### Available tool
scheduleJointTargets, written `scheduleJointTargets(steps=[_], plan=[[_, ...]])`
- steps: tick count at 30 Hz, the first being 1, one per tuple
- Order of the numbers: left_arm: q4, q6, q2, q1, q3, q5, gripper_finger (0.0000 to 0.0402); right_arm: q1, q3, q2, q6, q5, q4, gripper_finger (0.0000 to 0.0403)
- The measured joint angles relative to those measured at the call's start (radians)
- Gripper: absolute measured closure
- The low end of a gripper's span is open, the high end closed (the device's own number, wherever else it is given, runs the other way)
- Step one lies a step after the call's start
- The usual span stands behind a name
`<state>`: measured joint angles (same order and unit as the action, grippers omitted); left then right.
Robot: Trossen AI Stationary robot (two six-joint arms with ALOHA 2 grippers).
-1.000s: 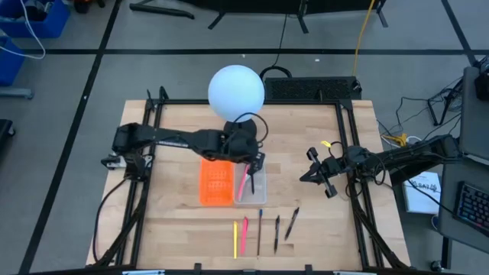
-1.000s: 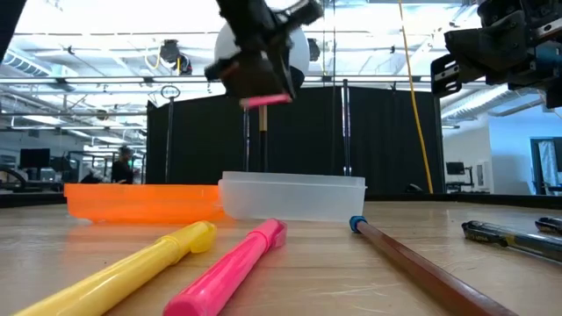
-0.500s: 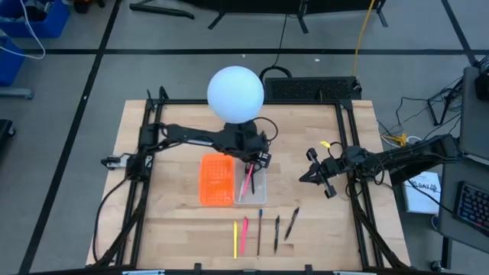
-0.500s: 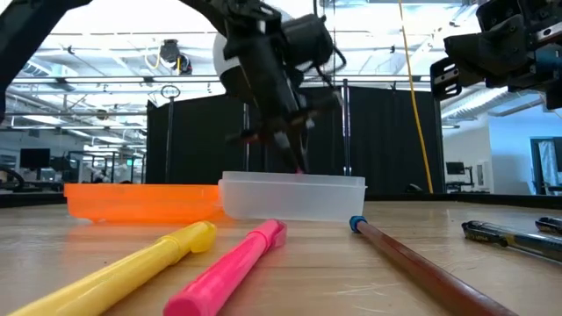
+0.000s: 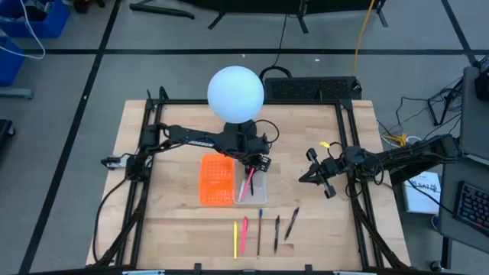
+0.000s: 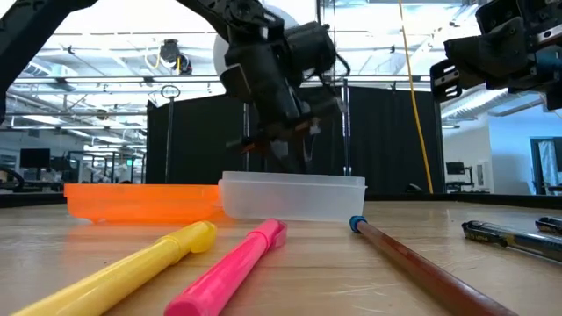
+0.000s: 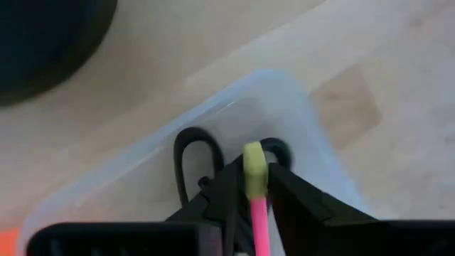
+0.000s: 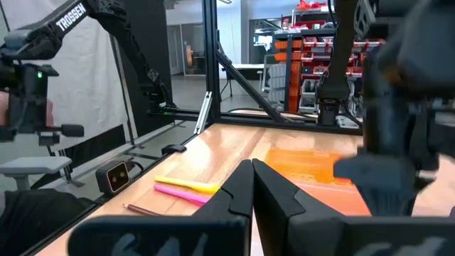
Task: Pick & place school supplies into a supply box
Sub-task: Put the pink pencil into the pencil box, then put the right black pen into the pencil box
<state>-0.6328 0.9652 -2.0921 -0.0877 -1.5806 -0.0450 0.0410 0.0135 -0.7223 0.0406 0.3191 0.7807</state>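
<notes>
My left gripper (image 5: 256, 162) hangs over the far end of the clear plastic tray (image 5: 260, 200), which is joined to an orange perforated half (image 5: 216, 180). It is opening around a pink pen (image 5: 246, 183) with a yellow end. Black-handled scissors (image 7: 192, 153) lie in the tray beneath it. A yellow pen (image 5: 235, 239), a pink one (image 5: 244, 235) and three dark ones (image 5: 260, 231) lie on the wood near the table's near edge. My right gripper (image 5: 313, 168) waits shut above the table's right side. My left gripper is letting go of the pink pen just behind its yellow end (image 7: 254, 171), one finger (image 7: 298, 199) on each side. The fingers come from above, slanting down into the tray, and lie along the pen. The pen slants down, its other end (image 5: 243, 197) inside the tray.
A white globe lamp (image 5: 236, 93) stands at the far edge, just behind my left arm. In the low view the yellow pen (image 6: 132, 263), the pink pen (image 6: 228, 272) and a brown pencil (image 6: 421, 268) lie in front of the tray (image 6: 294, 195).
My left gripper has come down from above the tray to just over its far end, shifting slightly toward the table's far right. The pink pen went with it and now slants into the tray. In the last half second it has hardly moved.
</notes>
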Motion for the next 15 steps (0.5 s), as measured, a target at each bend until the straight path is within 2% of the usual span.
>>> scheduleJointTargets(steps=[5,9,12,15], plan=[[-0.008,-0.071,0.093,0.013,0.0,-0.064,0.0268,0.0,0.0,0.0,0.0,0.0,-0.008,0.0403],[-0.036,-0.242,0.215,0.042,0.0,-0.169,0.0259,0.0,0.0,0.0,0.0,0.0,-0.008,0.0403],[-0.09,-0.354,0.335,0.084,0.0,-0.289,0.0274,0.0,0.0,0.0,0.0,0.001,-0.008,0.0403],[-0.116,-0.456,0.451,0.119,0.014,-0.37,0.0308,0.0,0.0,0.0,0.009,0.001,-0.005,0.0403]])
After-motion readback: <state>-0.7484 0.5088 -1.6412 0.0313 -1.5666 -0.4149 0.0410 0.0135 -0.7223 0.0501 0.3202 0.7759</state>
